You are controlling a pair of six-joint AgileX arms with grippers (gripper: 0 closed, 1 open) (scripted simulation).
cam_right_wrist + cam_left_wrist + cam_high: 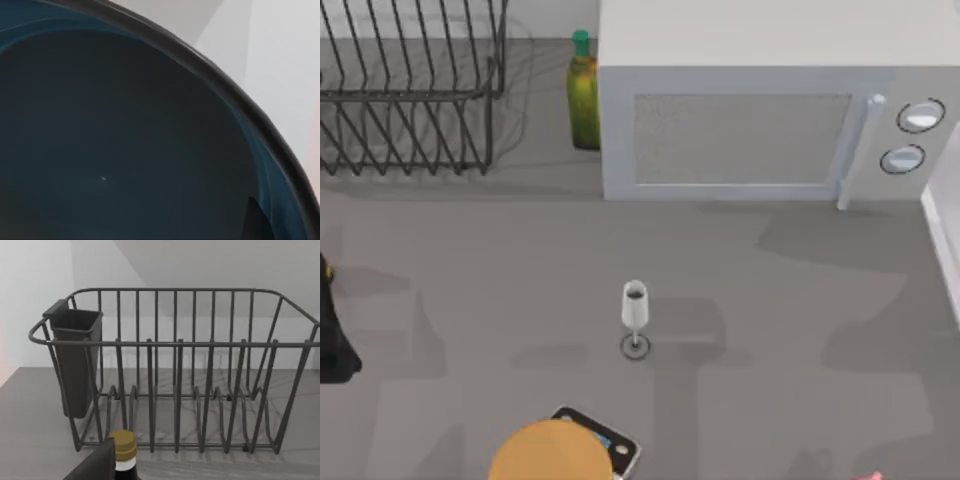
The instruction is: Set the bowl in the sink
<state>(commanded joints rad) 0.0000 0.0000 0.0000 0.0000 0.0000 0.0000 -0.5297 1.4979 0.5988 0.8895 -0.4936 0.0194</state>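
The counter [770, 330] carries a microwave [760, 110] at the back, and a wire dish rack [175, 375] stands just ahead of the left end effector, with a dark cutlery cup [75, 360] hung on one end. The bowl [115, 150], teal-blue inside, lies right up against the right end effector's camera. A wine glass [634, 318] stands mid-counter. Whether either end effector is apart or together, I cannot tell.
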